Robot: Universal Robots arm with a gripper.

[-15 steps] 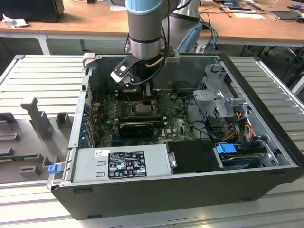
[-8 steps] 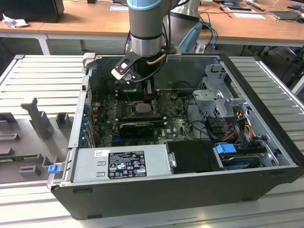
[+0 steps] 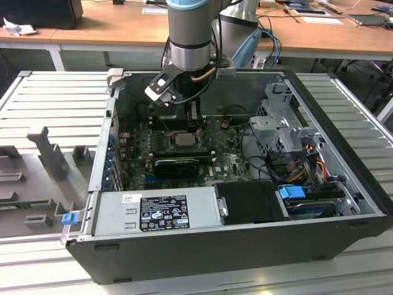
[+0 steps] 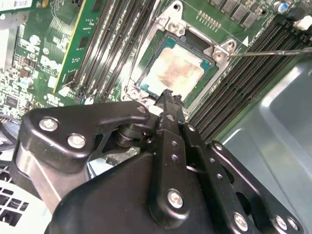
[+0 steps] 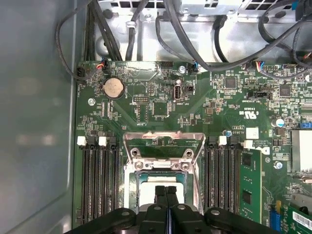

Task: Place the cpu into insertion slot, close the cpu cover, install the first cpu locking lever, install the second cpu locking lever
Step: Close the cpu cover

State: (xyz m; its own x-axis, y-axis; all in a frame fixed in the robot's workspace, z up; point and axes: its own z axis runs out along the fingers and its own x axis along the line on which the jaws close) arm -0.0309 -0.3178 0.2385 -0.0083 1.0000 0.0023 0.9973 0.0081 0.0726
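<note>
Black fingers of the gripper [image 5: 165, 191] are seen pressed together in both wrist views, with nothing clamped between them. Their tips are placed at the near edge of the cpu [image 4: 173, 70]; whether it is touched cannot be told. The cpu is seated flat in the insertion slot [image 4: 195, 38], its pale top left bare. Beyond it, the cpu cover [image 5: 163, 139] is shown raised open in the first wrist view, while a thin metal lever [image 4: 273, 51] jutting from a slot corner is shown in the second wrist view. Farthest, the open computer case [image 3: 245, 246] is seen whole in the exterior view.
</note>
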